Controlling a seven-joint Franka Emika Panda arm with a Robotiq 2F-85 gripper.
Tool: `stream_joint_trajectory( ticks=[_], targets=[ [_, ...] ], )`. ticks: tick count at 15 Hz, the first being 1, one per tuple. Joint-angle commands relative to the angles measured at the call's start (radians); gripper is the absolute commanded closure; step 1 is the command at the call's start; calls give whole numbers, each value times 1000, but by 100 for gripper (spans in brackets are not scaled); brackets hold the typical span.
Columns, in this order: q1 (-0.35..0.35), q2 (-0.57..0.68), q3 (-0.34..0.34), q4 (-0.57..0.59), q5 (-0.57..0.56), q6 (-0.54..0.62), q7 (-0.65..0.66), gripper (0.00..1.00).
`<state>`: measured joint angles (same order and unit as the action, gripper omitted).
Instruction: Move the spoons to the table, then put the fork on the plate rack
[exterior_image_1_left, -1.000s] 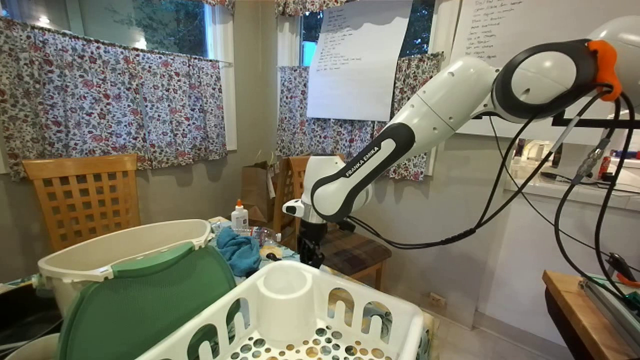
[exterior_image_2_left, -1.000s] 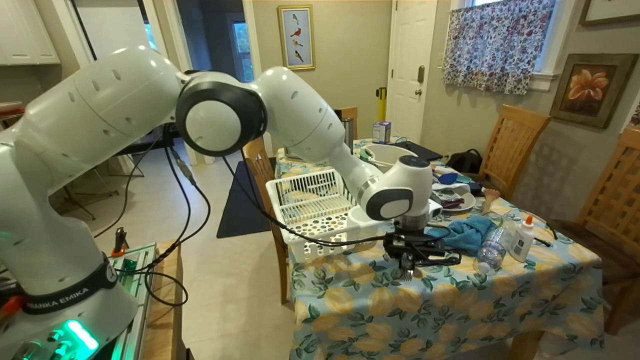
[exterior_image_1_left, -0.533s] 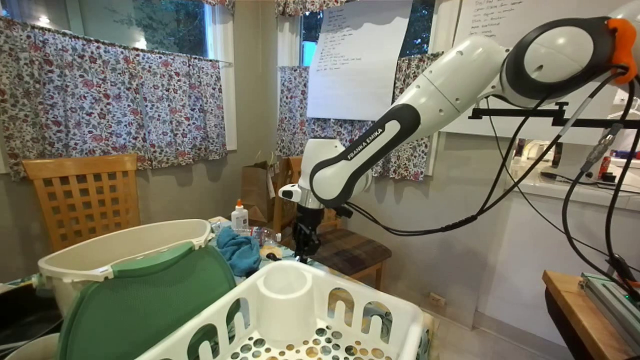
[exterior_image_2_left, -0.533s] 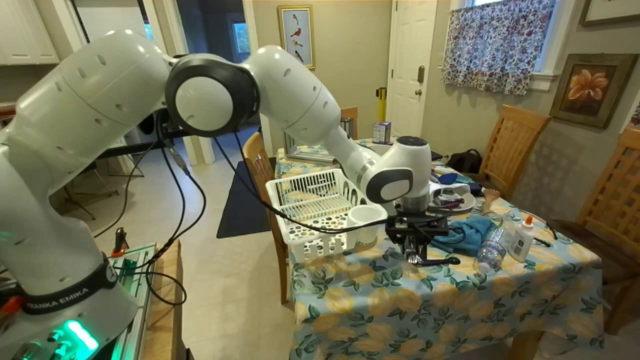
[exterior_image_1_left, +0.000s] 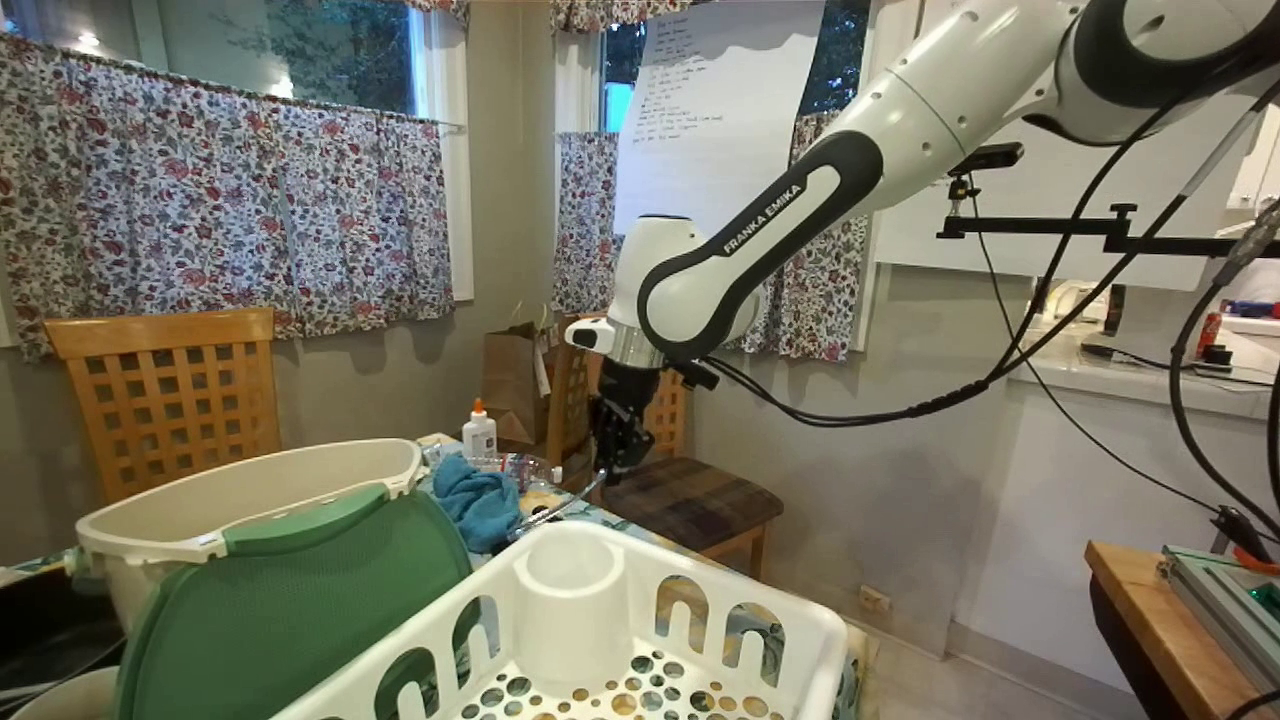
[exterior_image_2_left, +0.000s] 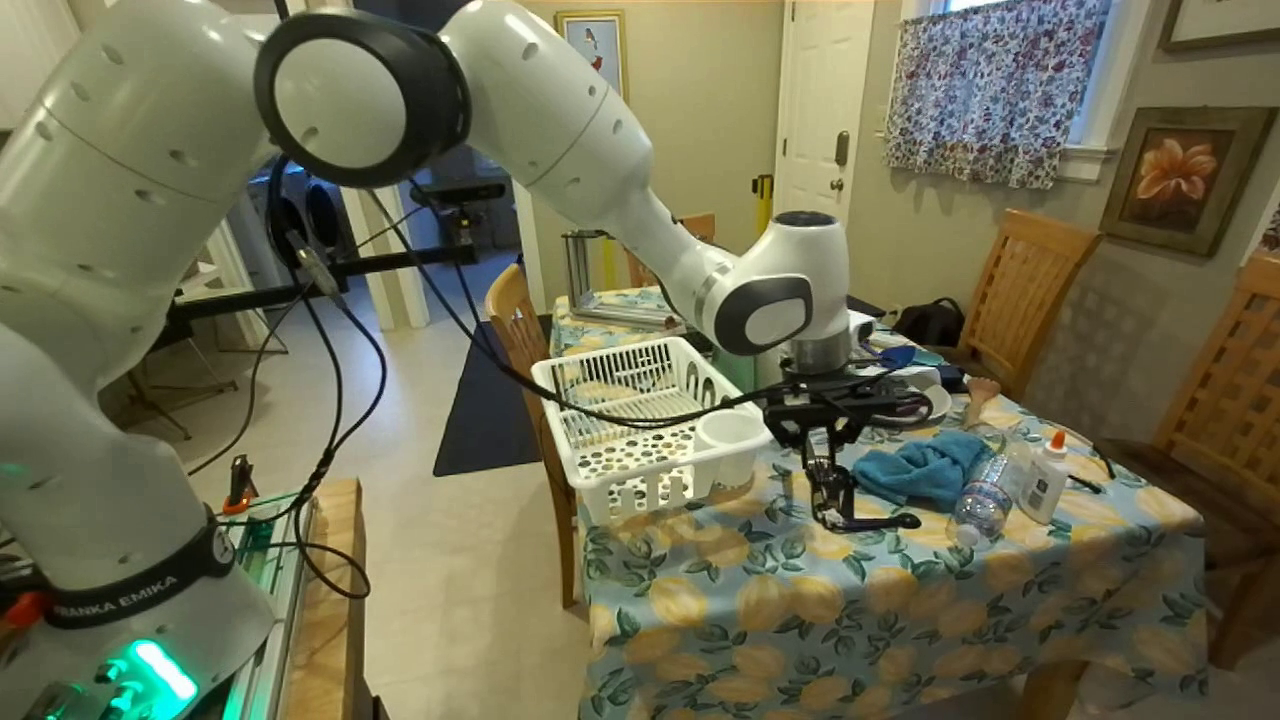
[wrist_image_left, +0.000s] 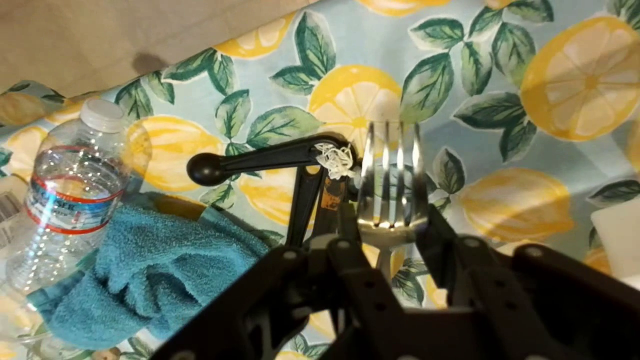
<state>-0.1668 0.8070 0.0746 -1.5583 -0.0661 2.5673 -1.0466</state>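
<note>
My gripper (wrist_image_left: 392, 225) is shut on a metal fork (wrist_image_left: 390, 192). Its fingers sit at the sides of the fork's head, tines pointing away from the gripper. In an exterior view the gripper (exterior_image_1_left: 617, 465) holds the fork (exterior_image_1_left: 562, 508) tilted above the table. In an exterior view the gripper (exterior_image_2_left: 828, 470) is right of the plate rack. Black spoons (wrist_image_left: 272, 159) tied with white string lie on the tablecloth (exterior_image_2_left: 720, 600) below the fork; they also show in an exterior view (exterior_image_2_left: 880, 523). The white plate rack (exterior_image_1_left: 715, 585) stands with its utensil cup (exterior_image_1_left: 570, 620); it also shows in an exterior view (exterior_image_2_left: 590, 485).
A blue towel (wrist_image_left: 170, 270) and a clear bottle (wrist_image_left: 80, 185) lie beside the spoons. A glue bottle (exterior_image_2_left: 1045, 480) stands near them. A cream tub (exterior_image_1_left: 250, 480) with a green cover (exterior_image_1_left: 300, 600) stands beside the rack. A cable (exterior_image_2_left: 640, 425) hangs across the rack.
My gripper has risen from near the tabletop with the fork in it and is more tilted. The black spoons have stayed on the table, and the rack has not moved.
</note>
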Motion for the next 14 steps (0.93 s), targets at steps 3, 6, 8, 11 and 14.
stream_joint_trajectory(
  ticks=[3,6,8,11,14],
  targets=[
    [-9,-176,10,-212,-33,81,-35,91],
    [-4,-241,7,-285,-38,115,-50,91],
    [0,-279,5,-327,-44,137,-53,91],
    [6,-330,3,-384,-51,168,-54,91],
    [3,-372,12,-433,-46,195,-75,91]
  ],
)
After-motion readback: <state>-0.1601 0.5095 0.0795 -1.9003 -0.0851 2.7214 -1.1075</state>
